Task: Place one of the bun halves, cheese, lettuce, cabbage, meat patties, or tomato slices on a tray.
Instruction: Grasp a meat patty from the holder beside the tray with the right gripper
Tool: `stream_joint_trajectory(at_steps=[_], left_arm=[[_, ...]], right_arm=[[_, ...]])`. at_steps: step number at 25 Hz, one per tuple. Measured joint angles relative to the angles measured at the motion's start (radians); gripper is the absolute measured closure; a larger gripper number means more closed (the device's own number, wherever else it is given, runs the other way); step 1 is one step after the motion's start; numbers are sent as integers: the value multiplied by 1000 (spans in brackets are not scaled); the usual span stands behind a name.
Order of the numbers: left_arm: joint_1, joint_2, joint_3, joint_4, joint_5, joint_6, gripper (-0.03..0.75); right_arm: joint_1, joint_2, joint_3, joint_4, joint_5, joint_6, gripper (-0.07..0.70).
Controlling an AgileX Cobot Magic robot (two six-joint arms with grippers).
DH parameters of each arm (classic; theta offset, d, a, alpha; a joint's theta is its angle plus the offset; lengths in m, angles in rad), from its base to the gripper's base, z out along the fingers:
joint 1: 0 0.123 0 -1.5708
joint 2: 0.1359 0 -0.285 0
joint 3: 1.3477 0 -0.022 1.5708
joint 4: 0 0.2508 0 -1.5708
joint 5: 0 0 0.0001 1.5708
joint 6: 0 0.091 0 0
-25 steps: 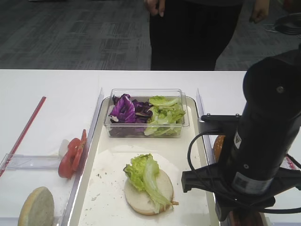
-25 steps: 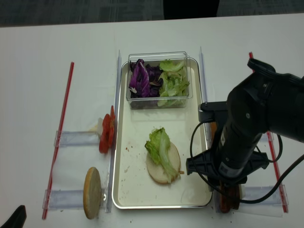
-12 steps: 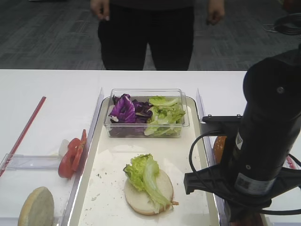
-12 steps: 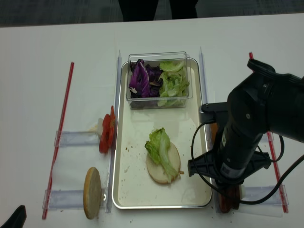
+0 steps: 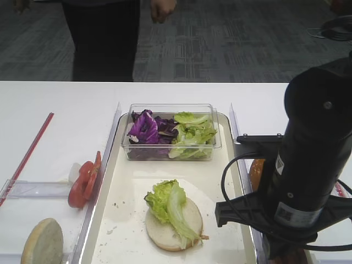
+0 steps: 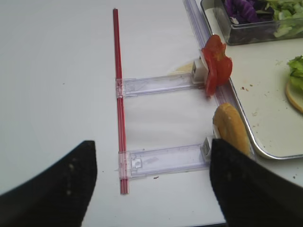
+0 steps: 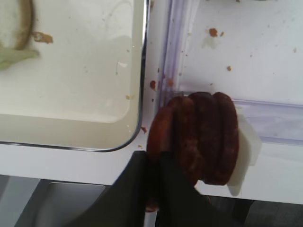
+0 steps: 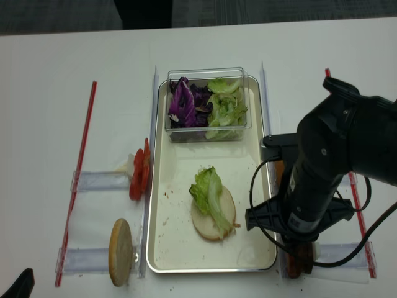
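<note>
In the right wrist view my right gripper (image 7: 154, 189) is shut on the leftmost of the meat patties (image 7: 203, 137), which stand on edge in a clear rack just right of the tray (image 7: 71, 94). From above, the arm (image 8: 322, 180) hides the jaws and only the patties' ends (image 8: 299, 261) show. On the tray's liner (image 8: 180, 242) lies a pale bun half (image 8: 214, 220) with lettuce (image 8: 208, 189) on it. My left gripper (image 6: 151, 189) is open over bare table, with nothing between its fingers.
A clear tub of cabbage (image 5: 144, 127) and lettuce (image 5: 192, 135) stands at the tray's far end. Left of the tray, racks hold tomato slices (image 8: 139, 174) and a bun half (image 8: 121, 251). A red strip (image 8: 77, 180) lies further left. A person (image 5: 104, 38) stands behind the table.
My right gripper has gone from part open to shut on the leftmost patty. The person behind the table has walked to the left.
</note>
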Motion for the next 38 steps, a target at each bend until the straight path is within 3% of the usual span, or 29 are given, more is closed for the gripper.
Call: stream_joint_trajectory(at_steps=[11,28,38], left_arm=[[0,0,0,0,0,0,214],[0,0,0,0,0,0,214],[0,0,0,0,0,0,214]], right_arm=[[0,0,0,0,2,2,561],[0,-62,0,1,49,6,563],[0,-95,-90,-3,124,6,563]])
